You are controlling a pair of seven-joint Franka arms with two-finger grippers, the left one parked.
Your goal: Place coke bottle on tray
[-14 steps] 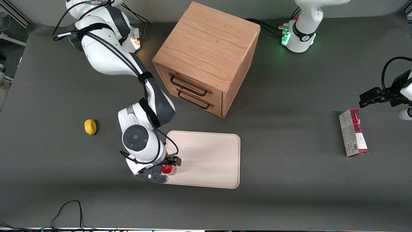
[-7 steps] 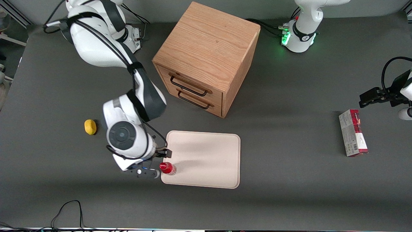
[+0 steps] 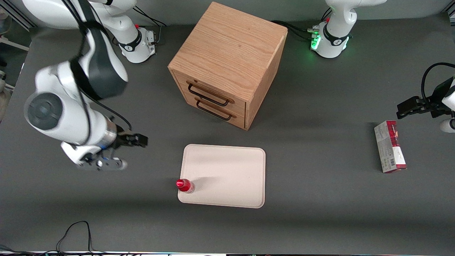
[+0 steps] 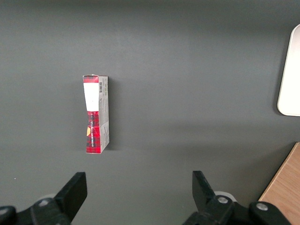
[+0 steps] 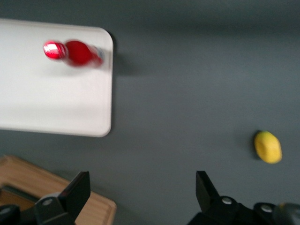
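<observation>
Bottle left upright on the tray, at the corner nearest the front camera on the gripper's side. Gripper now pulled well clear of tray, jaws spread and empty. Placement looks finished.

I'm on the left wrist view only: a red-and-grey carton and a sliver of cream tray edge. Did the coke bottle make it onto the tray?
Observer: Yes. The coke bottle stands upright on the tray, at the corner nearest the front camera toward the working arm's end.
Operator: Is the pincer off it?
Observer: Yes. The pincer is open and empty, above bare table, well apart from the tray toward the working arm's end.
Operator: Anything else on the table?
Observer: A wooden drawer cabinet stands farther from the front camera than the tray, both drawers shut.
Operator: That's all?
Observer: A lemon shows in the right wrist view, on the table apart from the tray.
</observation>
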